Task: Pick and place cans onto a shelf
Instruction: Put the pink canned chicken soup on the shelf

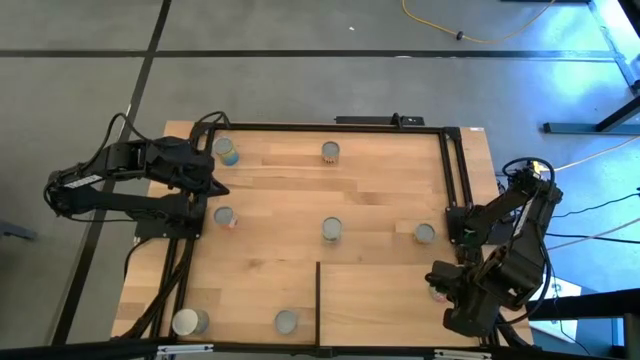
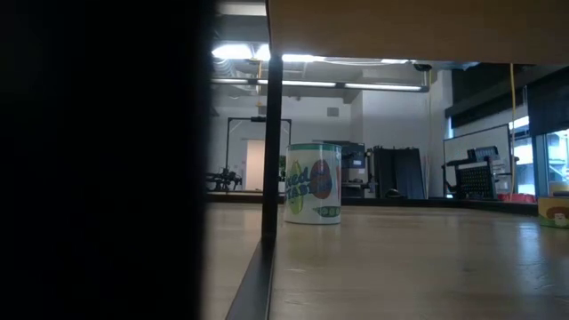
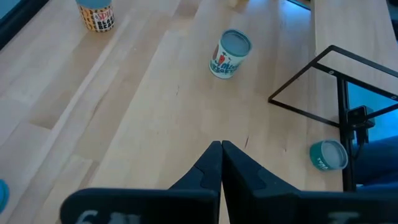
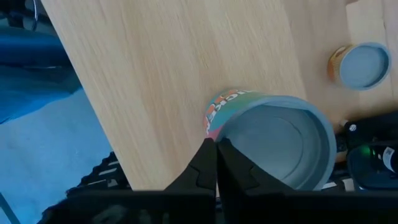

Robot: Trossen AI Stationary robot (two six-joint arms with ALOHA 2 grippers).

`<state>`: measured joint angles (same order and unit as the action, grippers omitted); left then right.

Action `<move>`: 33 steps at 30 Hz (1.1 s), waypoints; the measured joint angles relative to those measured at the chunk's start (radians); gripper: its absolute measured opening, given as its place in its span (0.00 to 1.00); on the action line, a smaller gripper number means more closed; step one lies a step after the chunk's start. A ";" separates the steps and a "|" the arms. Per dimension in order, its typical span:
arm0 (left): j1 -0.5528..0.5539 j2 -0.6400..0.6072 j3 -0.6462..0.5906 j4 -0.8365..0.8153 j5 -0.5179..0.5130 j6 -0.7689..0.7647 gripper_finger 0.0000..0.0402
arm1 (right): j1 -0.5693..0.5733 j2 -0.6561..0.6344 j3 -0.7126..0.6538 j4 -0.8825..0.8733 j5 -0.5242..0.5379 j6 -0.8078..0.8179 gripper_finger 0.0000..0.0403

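Both arms parked at the table's sides, one can already on the shelf.

Left gripper (image 3: 221, 163) and right gripper (image 4: 216, 163) are pinched closed, empty — cans (image 1: 331, 230) stand scattered over the planks; one (image 4: 273, 146) sits just beside the right fingertips on the shelf (image 1: 400, 300) edge.

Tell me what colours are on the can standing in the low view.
The can is white with a teal top band, green lettering and a red-blue egg shape; the low view shows it best.
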<state>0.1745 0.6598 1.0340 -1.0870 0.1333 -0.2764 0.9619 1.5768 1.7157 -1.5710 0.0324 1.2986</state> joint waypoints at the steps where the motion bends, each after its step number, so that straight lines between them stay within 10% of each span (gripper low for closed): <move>1: 0.000 0.000 0.000 0.000 0.000 0.000 0.00 | 0.000 0.000 0.000 0.000 -0.001 -0.008 0.00; 33: 0.000 0.000 0.000 0.000 -0.017 0.000 0.00 | -0.001 0.000 0.000 0.000 -0.143 -0.025 0.16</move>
<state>0.1745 0.6598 1.0340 -1.0870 0.1162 -0.2768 0.9611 1.5768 1.7157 -1.5711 -0.1109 1.2739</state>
